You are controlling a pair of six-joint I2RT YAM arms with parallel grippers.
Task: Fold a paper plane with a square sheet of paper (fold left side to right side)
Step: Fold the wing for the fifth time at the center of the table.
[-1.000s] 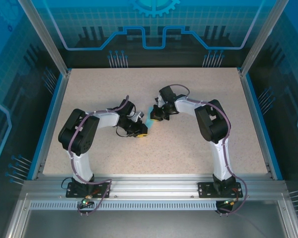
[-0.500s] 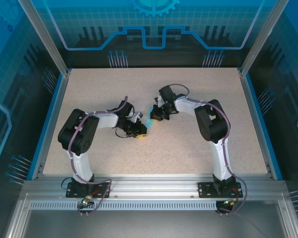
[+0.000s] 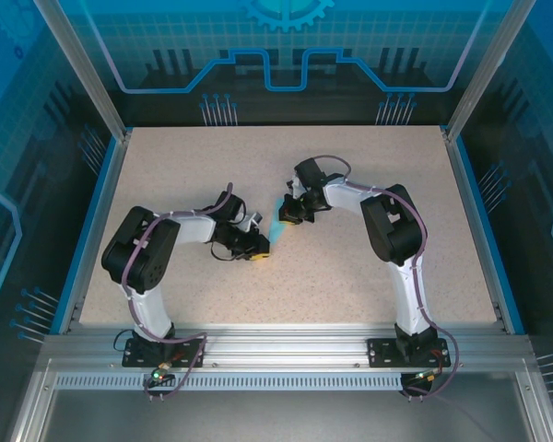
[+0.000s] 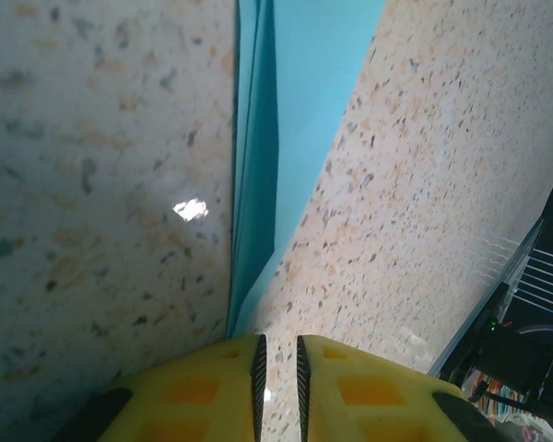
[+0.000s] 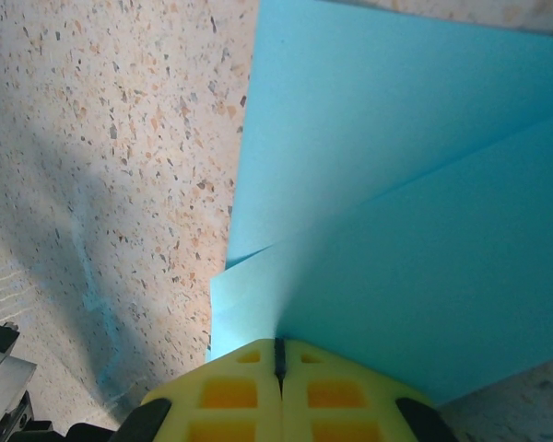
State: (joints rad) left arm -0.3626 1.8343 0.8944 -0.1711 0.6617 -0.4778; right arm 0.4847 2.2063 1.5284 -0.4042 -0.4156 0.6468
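The light-blue sheet of paper (image 3: 276, 222) lies folded into a narrow pointed shape mid-table, between my two grippers. In the left wrist view the paper (image 4: 300, 110) tapers to a tip that ends near the inner edge of my left finger. My left gripper (image 4: 278, 361) is open by a thin slit, with bare table showing between the pads. It sits at the paper's near end (image 3: 260, 248). In the right wrist view, layered flaps of the paper (image 5: 396, 184) run into the seam of my right gripper (image 5: 278, 354), which is shut on a paper edge (image 3: 285, 216).
The speckled tabletop (image 3: 286, 285) is bounded by blue rails on the left (image 3: 90, 230) and right (image 3: 484, 230). The right arm's elbow (image 3: 392, 226) stands to the right of the paper. A metal frame runs along the near edge (image 3: 276, 354).
The left arm's elbow has swung a little to the left and its gripper has shifted slightly toward the near side. The right arm and the paper have stayed put.
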